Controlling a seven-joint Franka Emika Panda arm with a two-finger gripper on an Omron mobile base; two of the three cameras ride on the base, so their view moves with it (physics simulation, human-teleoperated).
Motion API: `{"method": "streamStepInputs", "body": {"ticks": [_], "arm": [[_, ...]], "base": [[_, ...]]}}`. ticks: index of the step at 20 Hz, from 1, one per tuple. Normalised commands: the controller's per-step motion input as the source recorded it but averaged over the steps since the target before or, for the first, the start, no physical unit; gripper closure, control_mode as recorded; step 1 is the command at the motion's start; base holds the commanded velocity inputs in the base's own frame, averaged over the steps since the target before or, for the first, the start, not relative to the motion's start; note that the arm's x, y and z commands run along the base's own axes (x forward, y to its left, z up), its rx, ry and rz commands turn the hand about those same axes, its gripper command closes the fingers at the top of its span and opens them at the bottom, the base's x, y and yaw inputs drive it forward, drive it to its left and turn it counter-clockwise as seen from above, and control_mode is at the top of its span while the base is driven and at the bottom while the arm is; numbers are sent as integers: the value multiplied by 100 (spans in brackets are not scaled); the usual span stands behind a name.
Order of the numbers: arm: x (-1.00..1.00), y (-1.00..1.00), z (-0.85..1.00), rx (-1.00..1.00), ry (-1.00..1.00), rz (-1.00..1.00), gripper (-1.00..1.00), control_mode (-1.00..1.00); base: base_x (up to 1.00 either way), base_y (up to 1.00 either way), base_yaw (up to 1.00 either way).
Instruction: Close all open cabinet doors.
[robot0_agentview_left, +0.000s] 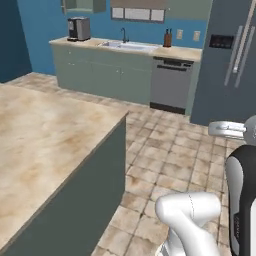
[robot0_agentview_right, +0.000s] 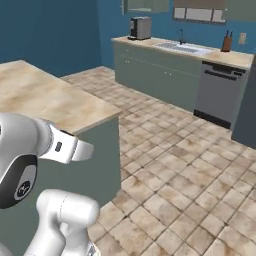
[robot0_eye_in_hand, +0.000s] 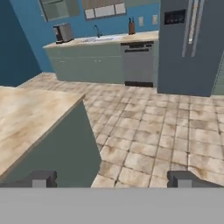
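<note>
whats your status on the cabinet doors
Gripper open, empty. Cabinet door ajar over coffee machine, far across floor. Island close on left.

- Island countertop: mottled beige stone look, smooth, faint sheen.
- Island side panel: flat matt grey-green, painted look.
- Floor: tan tiles, slightly rough-looking, darker grout lines.
- Dishwasher: brushed grey metal front, dark top strip.
- Fridge: dark grey metal, dull satin finish, lighter metal handles.
- Coffee machine: silvery metal, possibly with black plastic sides; too small to be sure.
- Cabinet doors: matt grey-green.
- Wall: plain matt blue paint.
</note>
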Motion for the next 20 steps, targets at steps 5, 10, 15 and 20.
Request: {"method": "streamStepInputs", "body": {"ticks": [5,10,15,20], "arm": [[0,0,0,0,0,0,-100,100],[0,0,0,0,0,0,-100,100],[0,0,0,0,0,0,-100,100],[0,0,0,0,0,0,-100,100]], "base": [[49,1,-60],[55,2,-38],[42,0,-7],[99,-18,-2]]}}
